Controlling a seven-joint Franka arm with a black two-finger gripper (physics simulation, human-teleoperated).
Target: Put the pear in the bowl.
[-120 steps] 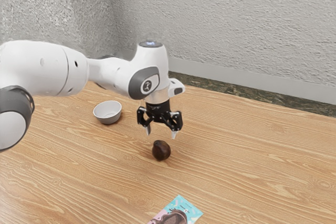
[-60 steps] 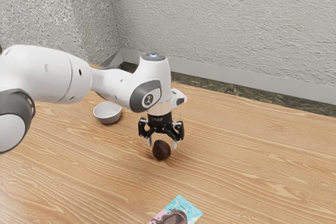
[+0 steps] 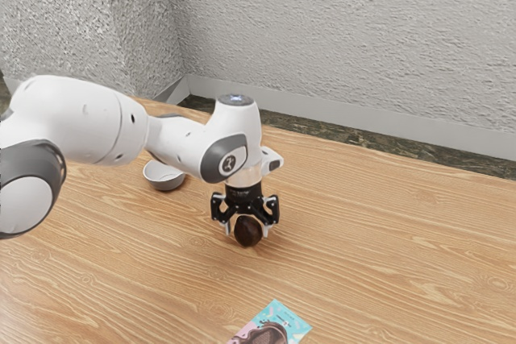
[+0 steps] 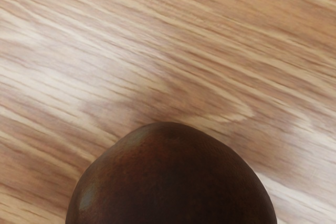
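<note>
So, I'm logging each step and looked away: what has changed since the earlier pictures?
The gripper has come down over the pear, its open fingers now on either side of it. Nothing has been gripped or let go. The pear, the bowl and the colorful packet stayed where they were.

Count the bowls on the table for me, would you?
1. The bowl sits on the table, farther toward the exterior view's left than the dark pear, its far rim partly covered by the arm. Another could be hidden behind the arm.
</note>
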